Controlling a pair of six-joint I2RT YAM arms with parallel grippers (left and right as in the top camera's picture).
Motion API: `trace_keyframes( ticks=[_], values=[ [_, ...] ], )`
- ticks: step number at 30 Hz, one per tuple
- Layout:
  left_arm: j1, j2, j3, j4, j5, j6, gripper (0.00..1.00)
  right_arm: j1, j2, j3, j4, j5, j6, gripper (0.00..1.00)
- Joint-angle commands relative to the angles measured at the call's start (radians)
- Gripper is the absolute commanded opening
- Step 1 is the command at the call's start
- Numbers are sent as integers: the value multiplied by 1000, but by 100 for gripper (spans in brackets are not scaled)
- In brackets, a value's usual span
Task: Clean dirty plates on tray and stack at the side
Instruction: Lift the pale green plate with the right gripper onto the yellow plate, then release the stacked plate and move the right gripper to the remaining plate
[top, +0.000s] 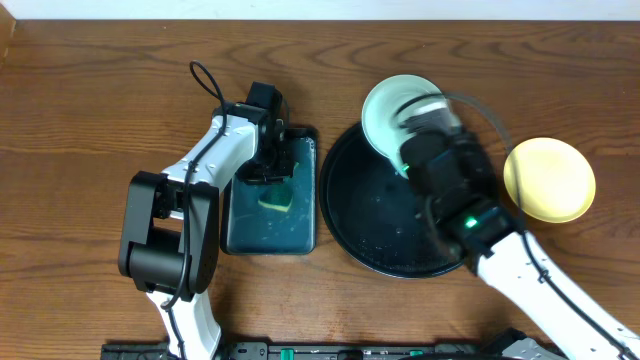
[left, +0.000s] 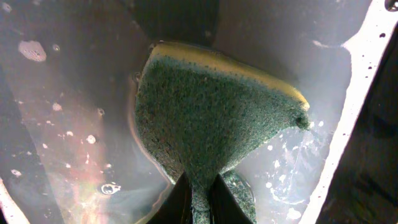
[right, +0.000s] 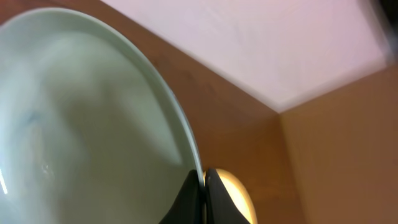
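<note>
Right gripper (right: 202, 194): jaws pinched together on the rim of a pale bluish plate (top: 385, 105), held over the upper edge of the black tray (top: 352, 220), upper centre-right of the overhead frame. Left gripper (left: 199, 198): clamped on the green-yellow sponge (left: 211, 118) over the wet rectangular tray (top: 240, 230), left of centre. The plate lies right and slightly up-frame of the sponge, so wiping probably needs the two brought together; the yellow plate (top: 548, 180) sits on the table at far right.

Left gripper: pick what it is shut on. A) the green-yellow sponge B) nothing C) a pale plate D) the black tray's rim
A: the left wrist view shows the left gripper pinching the narrow end of the sponge, with the wet rectangular tray behind it.
</note>
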Motion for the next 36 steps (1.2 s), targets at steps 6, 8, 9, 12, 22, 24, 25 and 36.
trace_keyframes(
  ticks=[6,8,9,12,22,24,25,36],
  values=[
    [1,42,-5,0,2,2,8,-370,100,16,-182,-396,613,1],
    [1,42,-5,0,1,2,8,-454,124,16,-197,-513,644,1],
    [2,42,-5,0,1,2,8,-495,134,16,-199,-574,645,1],
    [2,42,-5,0,1,2,8,-599,144,16,-199,-669,656,1],
    [1,42,-5,0,2,2,8,-906,146,16,-227,-718,678,1],
    [1,42,-5,0,1,2,8,-948,146,16,-239,-718,678,1],
    [1,42,-5,0,1,2,8,-969,146,16,-245,-718,678,1],
    [1,42,-5,0,2,2,8,-1048,146,16,-243,-722,677,22]
  ],
)
